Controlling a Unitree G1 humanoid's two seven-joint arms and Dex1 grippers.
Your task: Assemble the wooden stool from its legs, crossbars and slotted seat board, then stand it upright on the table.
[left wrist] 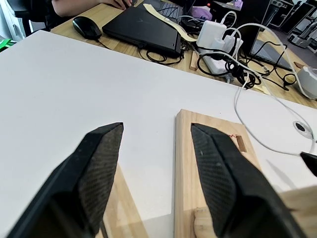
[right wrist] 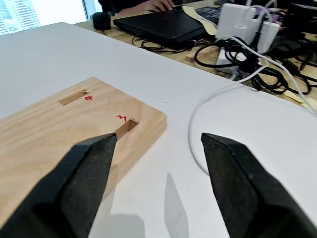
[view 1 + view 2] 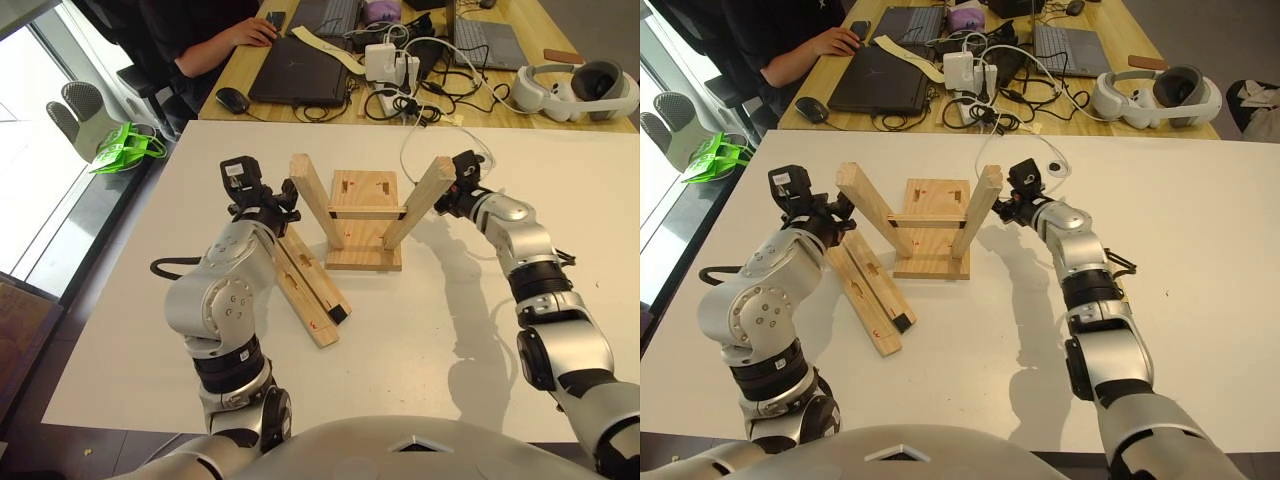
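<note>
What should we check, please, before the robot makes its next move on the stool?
1. Seat board flat on the table: ok.
2. Left leg and right leg, joined by the crossbar, standing on the board: ok, splayed outward.
3. Legs fully seated in the slots: cannot tell.
4. Left gripper open near the left leg's top: ok.
5. Right gripper open near the right leg's top: ok.
6. Spare leg pair lying unfitted beside the board: not ok.
</note>
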